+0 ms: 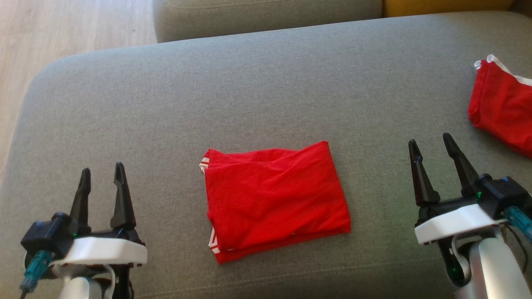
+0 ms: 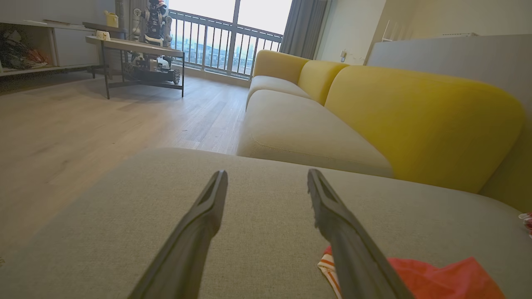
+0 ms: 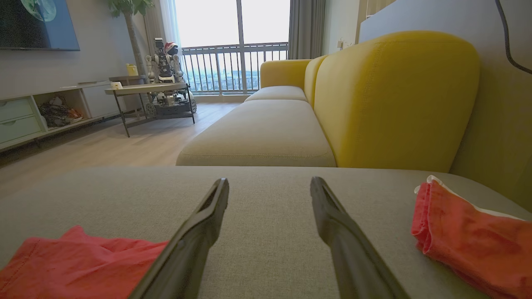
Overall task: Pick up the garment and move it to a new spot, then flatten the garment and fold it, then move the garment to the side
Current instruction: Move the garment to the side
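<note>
Left gripper (image 1: 102, 167) and right gripper (image 1: 429, 138) both gape empty; your folded garment (image 1: 274, 199) lies between them, long side crosswise, neither arm clearly nearer.

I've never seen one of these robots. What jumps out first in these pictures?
The red folded garment lies mid-cushion on the grey sofa seat, between the open left gripper and right gripper. A second red garment sits at the far right; a yellow sofa back rises beyond.
</note>
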